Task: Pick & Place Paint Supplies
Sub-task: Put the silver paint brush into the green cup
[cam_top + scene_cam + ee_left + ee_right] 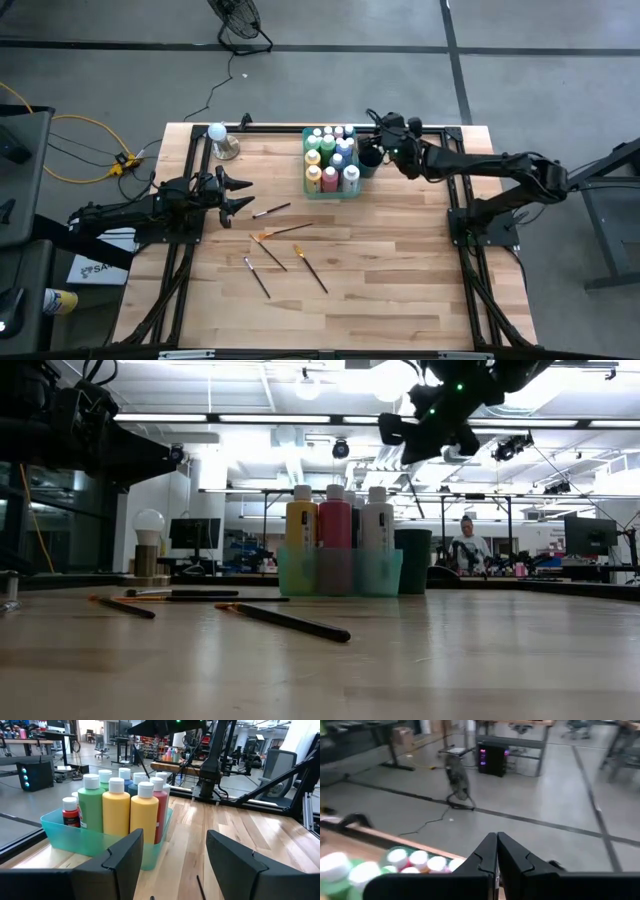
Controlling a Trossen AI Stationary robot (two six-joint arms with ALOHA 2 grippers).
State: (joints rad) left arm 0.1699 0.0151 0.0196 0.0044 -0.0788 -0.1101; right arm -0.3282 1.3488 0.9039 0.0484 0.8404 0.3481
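A teal bin (308, 172) at the table's far middle holds several white-capped paint bottles (330, 160), yellow, red, green and white (116, 810); the bottles stand upright in it (335, 530). Several thin paintbrushes (285, 232) lie flat on the wood nearer than the bin (290, 622). My right gripper (375, 121) hangs shut on a thin paintbrush above the bin's far right corner (496, 851), high over the table (395, 430). My left gripper (240, 195) waits open at the table's left, aimed level at the bin (172, 855).
A dark cup (368, 158) stands against the bin's right side (412, 560). A clear object with a white ball top (218, 138) stands at the far left corner. Black frame rails (190, 170) run along the table's sides. The nearest part is bare wood.
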